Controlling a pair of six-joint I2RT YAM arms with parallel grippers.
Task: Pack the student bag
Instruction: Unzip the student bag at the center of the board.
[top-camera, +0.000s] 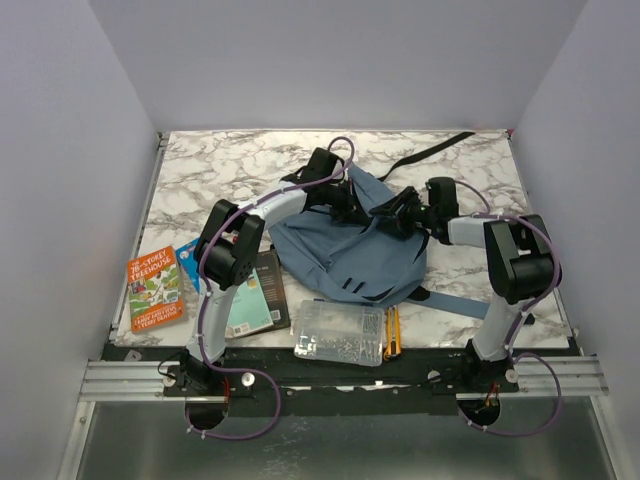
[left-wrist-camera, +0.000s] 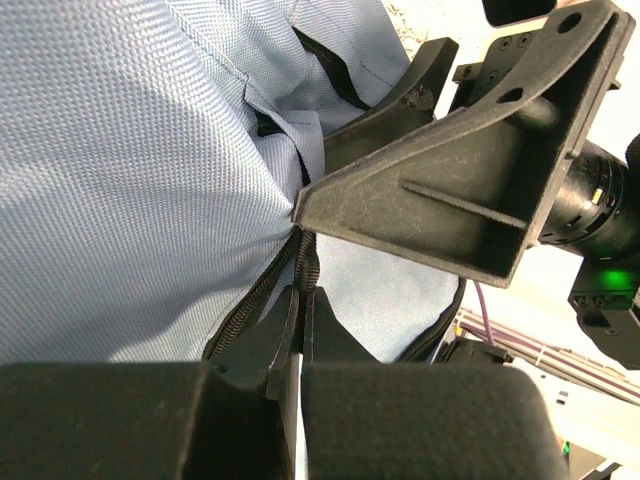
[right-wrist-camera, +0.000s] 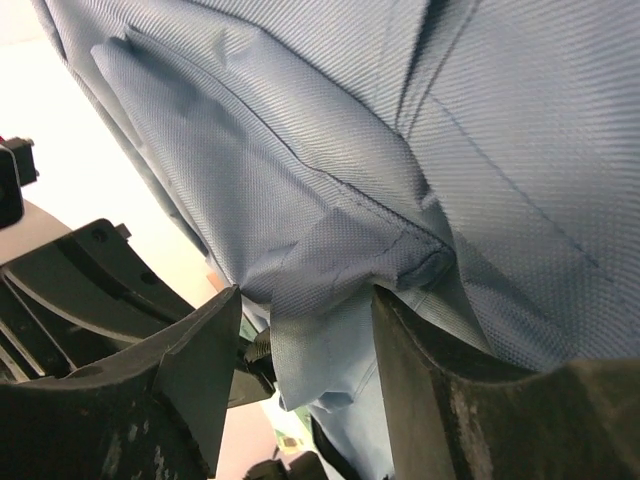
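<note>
Blue-grey student bag (top-camera: 350, 255) — left pincer (left-wrist-camera: 302, 298) nips zip (left-wrist-camera: 262, 290).

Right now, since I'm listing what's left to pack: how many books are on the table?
4. An orange book lies near the left edge of the table; a blue book, a teal book and a dark book under it lie to the right, partly behind the left arm. More may be hidden under the bag.

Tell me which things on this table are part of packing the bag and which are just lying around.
In use: student bag; left tool, shut at its zip; right tool, around a fabric fold.
Lying untouched, perhaps for packing: orange book; blue book; teal book; dark book under it; clear plastic case; yellow item beside it.
</note>
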